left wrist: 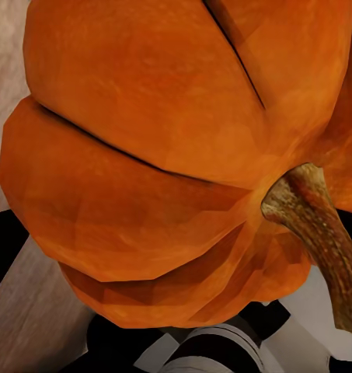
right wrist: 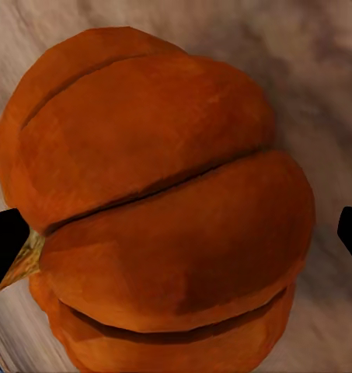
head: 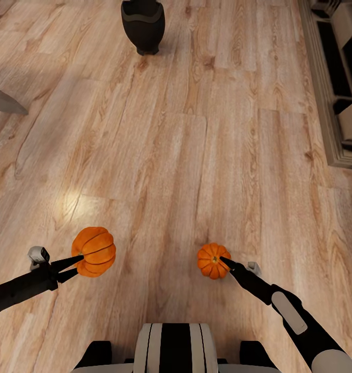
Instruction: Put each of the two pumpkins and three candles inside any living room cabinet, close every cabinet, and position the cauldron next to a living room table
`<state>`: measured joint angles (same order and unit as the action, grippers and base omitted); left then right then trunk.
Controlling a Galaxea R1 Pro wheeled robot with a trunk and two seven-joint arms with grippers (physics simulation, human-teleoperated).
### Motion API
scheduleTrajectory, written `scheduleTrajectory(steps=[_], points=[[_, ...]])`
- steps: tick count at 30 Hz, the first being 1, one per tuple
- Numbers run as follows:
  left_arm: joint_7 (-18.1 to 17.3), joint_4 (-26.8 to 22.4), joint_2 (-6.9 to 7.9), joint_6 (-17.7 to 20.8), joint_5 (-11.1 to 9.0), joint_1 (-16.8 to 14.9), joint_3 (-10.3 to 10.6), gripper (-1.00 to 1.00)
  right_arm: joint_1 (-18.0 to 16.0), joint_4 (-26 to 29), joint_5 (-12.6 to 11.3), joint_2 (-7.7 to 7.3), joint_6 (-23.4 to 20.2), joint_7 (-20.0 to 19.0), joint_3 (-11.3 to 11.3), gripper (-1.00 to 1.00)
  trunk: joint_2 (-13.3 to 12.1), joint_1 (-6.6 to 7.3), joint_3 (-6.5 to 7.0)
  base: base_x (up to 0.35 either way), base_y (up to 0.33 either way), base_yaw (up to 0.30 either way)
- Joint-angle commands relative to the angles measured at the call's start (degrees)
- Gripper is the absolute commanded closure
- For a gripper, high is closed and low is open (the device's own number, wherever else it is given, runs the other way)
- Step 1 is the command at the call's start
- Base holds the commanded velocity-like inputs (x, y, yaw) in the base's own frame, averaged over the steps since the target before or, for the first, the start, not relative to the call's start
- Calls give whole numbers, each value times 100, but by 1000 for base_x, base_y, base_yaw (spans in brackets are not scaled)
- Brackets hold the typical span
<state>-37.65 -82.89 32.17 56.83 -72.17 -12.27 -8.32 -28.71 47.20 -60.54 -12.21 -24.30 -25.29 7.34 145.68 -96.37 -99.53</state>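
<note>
While I face the wood floor (head: 196,155), my left end effector (head: 76,265) grips the larger pumpkin (head: 94,251), my right end effector (head: 226,261) the smaller pumpkin (head: 213,260). Cabinet (head: 337,88): ahead, far right, nearer my right arm. Cauldron (head: 143,23): straight ahead.

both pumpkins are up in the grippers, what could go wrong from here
1. The left gripper pinches the larger pumpkin only at its near edge, so it may slip out during driving.
2. The right gripper holds the smaller pumpkin by fingertips alone; a jolt could drop it onto the wooden floor.
3. The cauldron stands in the path ahead and could get bumped.
</note>
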Motion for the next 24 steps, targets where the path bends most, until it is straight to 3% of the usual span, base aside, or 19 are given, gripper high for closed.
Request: scheduleTrajectory(steps=[1, 24], points=[[-14, 1, -2, 21, 19, -3, -3, 100, 0, -13, 77, -5, 14, 66, 5, -100, 1, -1, -3, 54, 13, 0], [-15, 10, -9, 21, 19, -3, 2, 100, 1, -18, 77, -1, -22, 95, -4, -100, 1, -1, -3, 4, 23, 0]])
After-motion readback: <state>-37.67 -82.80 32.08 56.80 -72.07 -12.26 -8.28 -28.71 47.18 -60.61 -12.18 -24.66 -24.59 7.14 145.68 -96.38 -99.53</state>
